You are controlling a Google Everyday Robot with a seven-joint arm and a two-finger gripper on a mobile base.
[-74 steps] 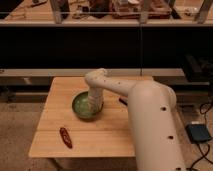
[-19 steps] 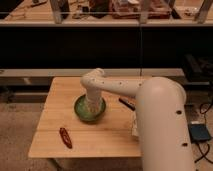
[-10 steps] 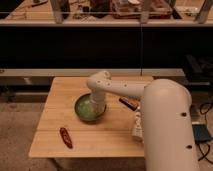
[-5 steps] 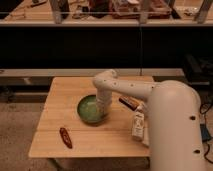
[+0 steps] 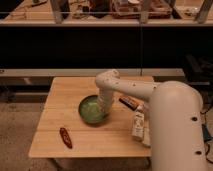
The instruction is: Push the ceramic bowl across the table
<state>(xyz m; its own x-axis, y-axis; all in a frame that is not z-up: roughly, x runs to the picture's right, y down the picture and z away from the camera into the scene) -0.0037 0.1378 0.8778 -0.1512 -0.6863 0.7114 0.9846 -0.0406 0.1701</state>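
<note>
— Pushing now? Where's your bowl (image 5: 92,109)?
— Mid-tabletop (image 5: 75,95), gripper (image 5: 103,106) at its right rim — fingers' opening you can't tell.
— Next?
— Keep your contact low — shove steadily rightward.

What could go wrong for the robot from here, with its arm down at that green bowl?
The gripper sits at the right rim of the ceramic bowl. Pressing on a rim could tip the bowl or let the gripper slip off. The bowl may also hit the boxes lying to the right on the table. The arm's sweep might knock the packet at the right edge.
</note>
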